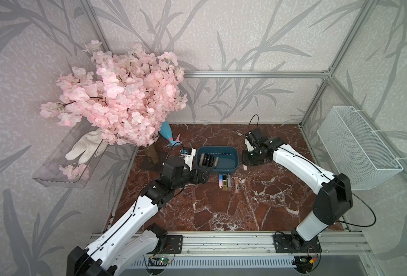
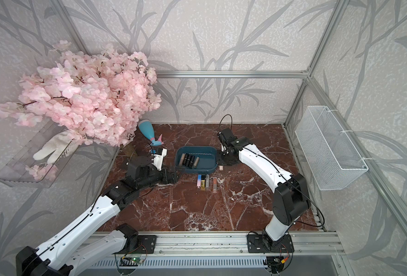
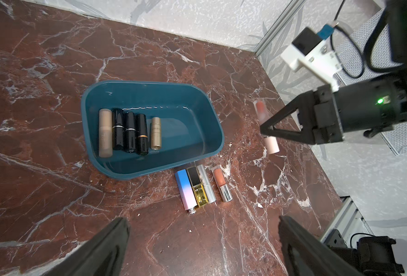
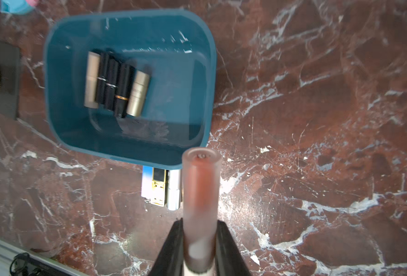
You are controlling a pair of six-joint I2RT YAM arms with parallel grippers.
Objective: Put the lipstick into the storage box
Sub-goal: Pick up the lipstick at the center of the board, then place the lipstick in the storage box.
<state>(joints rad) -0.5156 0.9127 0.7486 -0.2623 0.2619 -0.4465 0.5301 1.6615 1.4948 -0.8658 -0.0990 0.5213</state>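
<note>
Right end effector (image 4: 198, 225) pinching a frosted lipstick (image 4: 201, 186) with a coral core, one finger pressed on each side of the tube. Left end effector (image 3: 203, 218) spread wide, holding nothing, above the surface (image 3: 54, 191) on the near side of the storage box (image 3: 185, 133).

The storage box (image 1: 226, 159) sits midway between the left and right edges of the surface, nearer the far edge. Five tubes (image 3: 130, 131) lie side by side in its left half: one beige, three black, one gold. Four more tubes (image 3: 206, 184) lie in a row on the surface just outside its near long side. The held lipstick is outside the box, just beside its right short end.

A clear tray (image 1: 54, 176) on the left wall holds a white glove (image 1: 85, 148) and pink blossoms. A white wire basket (image 1: 357, 148) hangs on the right wall.

Only the wrist views show the grip itself. In both top views the right arm hides it, leaving only the lipstick's pale end (image 1: 245, 167) visible; whether that end touches the surface cannot be told. Tray and glove appear in the top views alone.
</note>
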